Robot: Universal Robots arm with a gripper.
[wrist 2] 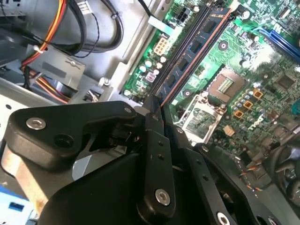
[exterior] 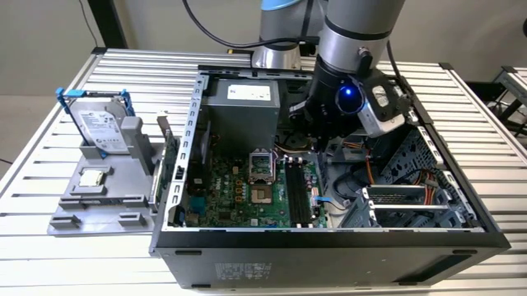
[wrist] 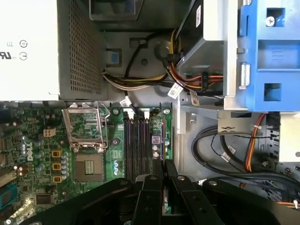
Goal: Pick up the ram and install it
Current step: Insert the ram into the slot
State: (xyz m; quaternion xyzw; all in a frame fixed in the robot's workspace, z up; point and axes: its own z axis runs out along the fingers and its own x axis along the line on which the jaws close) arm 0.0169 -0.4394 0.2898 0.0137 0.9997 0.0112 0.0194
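An open computer case (exterior: 329,237) sits on a slatted metal table (exterior: 74,259), the robot arm (exterior: 354,37) reaching down into it beside the grey power supply (exterior: 243,114). Outside the case, toward the exterior view's left, a silver hard drive (exterior: 99,126) in a blue frame stands upright on a grey holder (exterior: 99,197). Bundled cables (wrist: 154,77) and a blue drive bracket (wrist: 269,51) crowd the space near the green motherboard (exterior: 239,197) with its processor socket (wrist: 89,166). The gripper (wrist 2: 155,105) has its jaws drawn narrow, pinching the near end of the ram (wrist 2: 194,47), which is held above the motherboard, extending away from the fingertips.
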